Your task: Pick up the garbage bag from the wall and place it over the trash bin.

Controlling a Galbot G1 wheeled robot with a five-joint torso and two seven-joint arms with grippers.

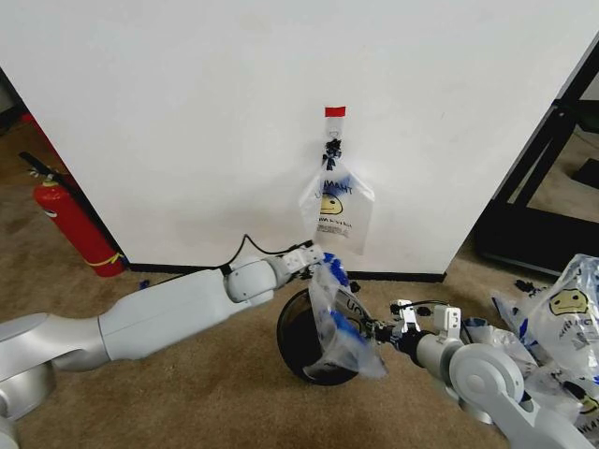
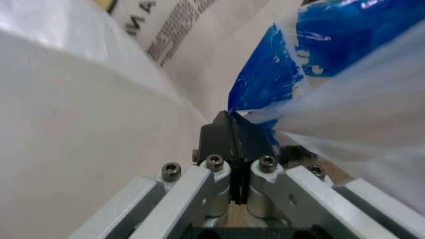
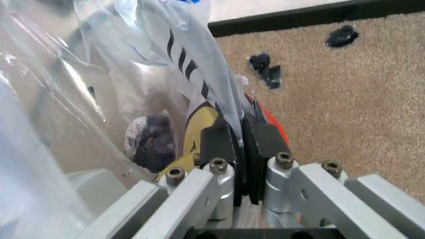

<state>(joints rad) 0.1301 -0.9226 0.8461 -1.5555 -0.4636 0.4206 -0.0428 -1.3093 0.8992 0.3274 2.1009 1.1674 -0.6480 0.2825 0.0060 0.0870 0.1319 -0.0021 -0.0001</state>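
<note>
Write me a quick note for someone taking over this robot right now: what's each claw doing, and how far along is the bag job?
Left claw: shut on the crinkly translucent smiley-face plastic bag, at its upper edge.
Right claw: shut on the bag's opposite side.
The bag is stretched between them over the small round black bin on the carpet.
Done: bag picked up.
Left: get it fitted over the bin's rim.

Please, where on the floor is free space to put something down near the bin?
Bare carpet lies between the fire extinguisher and the trash bin, under the left arm. Crowded: the bin itself, where both grippers hold the garbage bag, and the heap of bags at right.
</note>
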